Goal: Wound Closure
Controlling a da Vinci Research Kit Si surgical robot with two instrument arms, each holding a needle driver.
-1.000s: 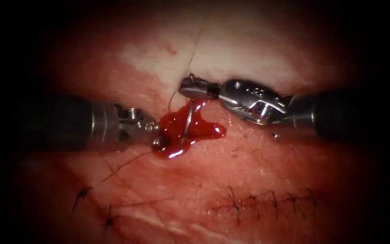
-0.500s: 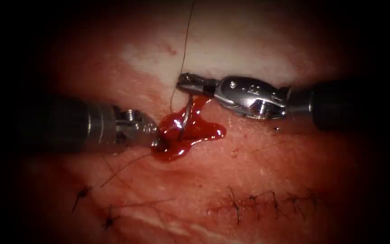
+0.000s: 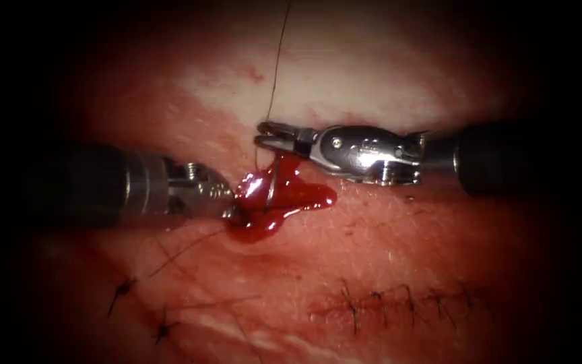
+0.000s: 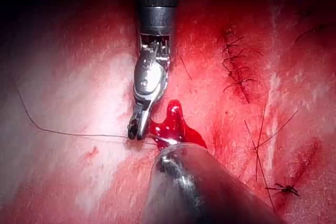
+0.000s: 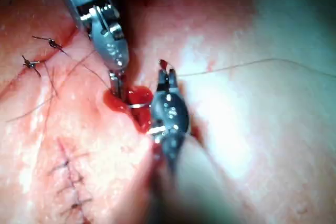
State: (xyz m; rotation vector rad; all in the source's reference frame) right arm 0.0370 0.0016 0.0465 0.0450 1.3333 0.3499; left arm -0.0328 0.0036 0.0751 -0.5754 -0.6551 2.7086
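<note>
My right tool (image 3: pixel 261 135) reaches in from the right with its jaws shut on the needle's tail end, just above the red fluid (image 3: pixel 304 195). From there the curved needle (image 3: pixel 271 189) runs down into the fluid and the tissue; its point is hidden. The thread (image 3: pixel 276 61) rises straight from the right jaws to the far edge. My left tool (image 3: pixel 234 210) lies at the pool's left edge, jaws together and tips sunk in fluid; what they grip is hidden. In the right wrist view a silver arc of needle (image 5: pixel 137 106) spans between the left tool (image 5: pixel 115 90) and the right tool (image 5: pixel 165 72).
A finished row of stitches (image 3: pixel 399 300) lies on the tissue nearer the front right. Two dark knots (image 3: pixel 122 288) (image 3: pixel 164 330) with loose thread tails sit at the front left. Pale tissue (image 3: pixel 345 74) spreads behind the tools.
My right tool has shifted left and turned, carrying the needle's tail with it, so less of the needle shows above the fluid. The thread now runs straighter. The left tool has barely moved.
</note>
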